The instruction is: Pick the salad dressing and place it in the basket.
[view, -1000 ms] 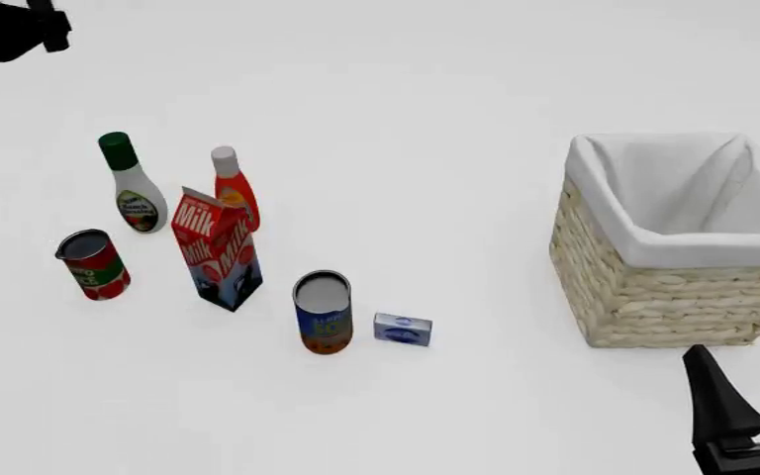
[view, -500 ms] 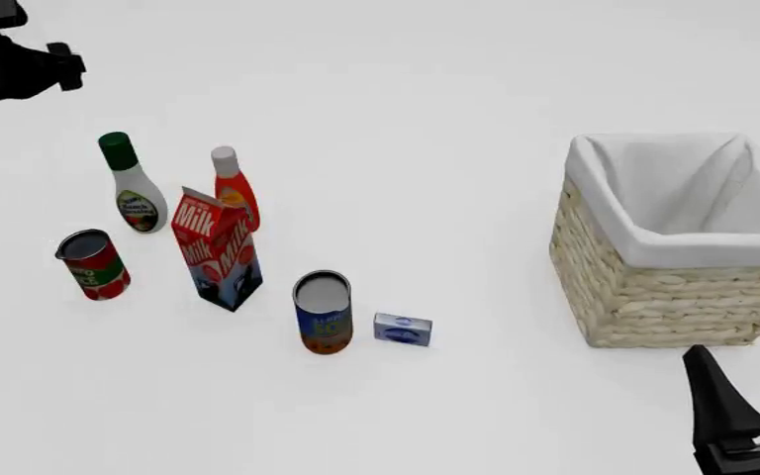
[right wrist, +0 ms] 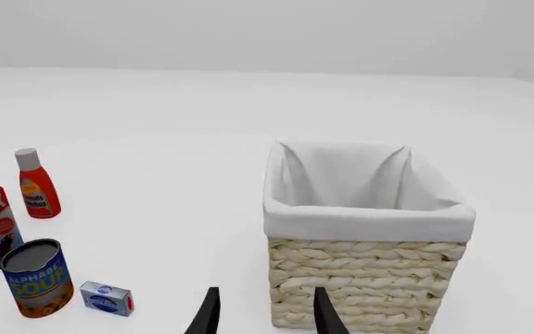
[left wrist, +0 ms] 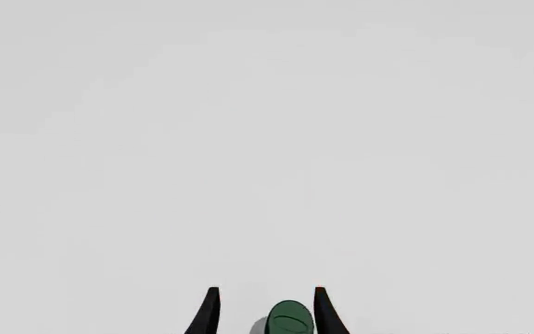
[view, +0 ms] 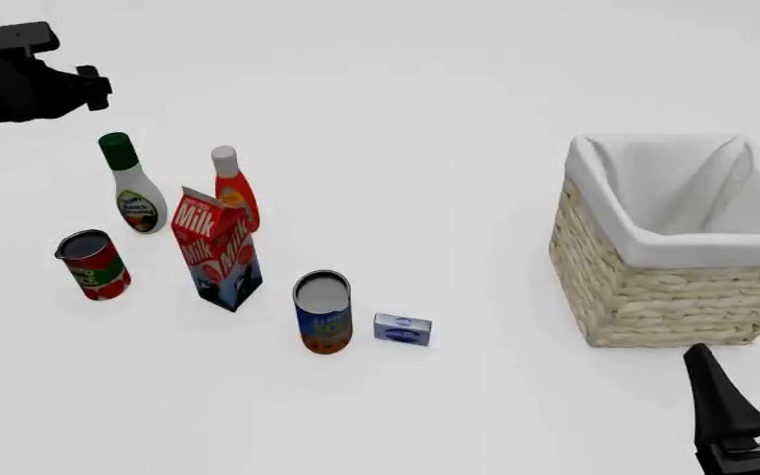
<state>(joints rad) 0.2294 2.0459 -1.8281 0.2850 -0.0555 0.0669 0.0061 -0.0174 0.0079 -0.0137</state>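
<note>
The salad dressing (view: 135, 196), a white curvy bottle with a dark green cap, stands upright at the left of the table. My left arm (view: 24, 84) hovers above and behind it. In the left wrist view my left gripper (left wrist: 263, 293) is open, and the green cap (left wrist: 290, 321) shows between its fingers, well below them. The wicker basket (view: 644, 292) with a white lining stands at the right and holds nothing. My right gripper (view: 747, 362) is open and empty just in front of the basket (right wrist: 364, 278), as the right wrist view (right wrist: 265, 292) also shows.
A red-orange bottle with a white cap (view: 234, 188) and a milk carton (view: 218, 247) stand right of the dressing. A red can (view: 92, 264) is in front of it. A soup can (view: 324, 312) and a small blue box (view: 403, 330) sit nearer the middle.
My left arm has moved right and down, closer to the salad dressing. The right arm and all objects have not moved.
</note>
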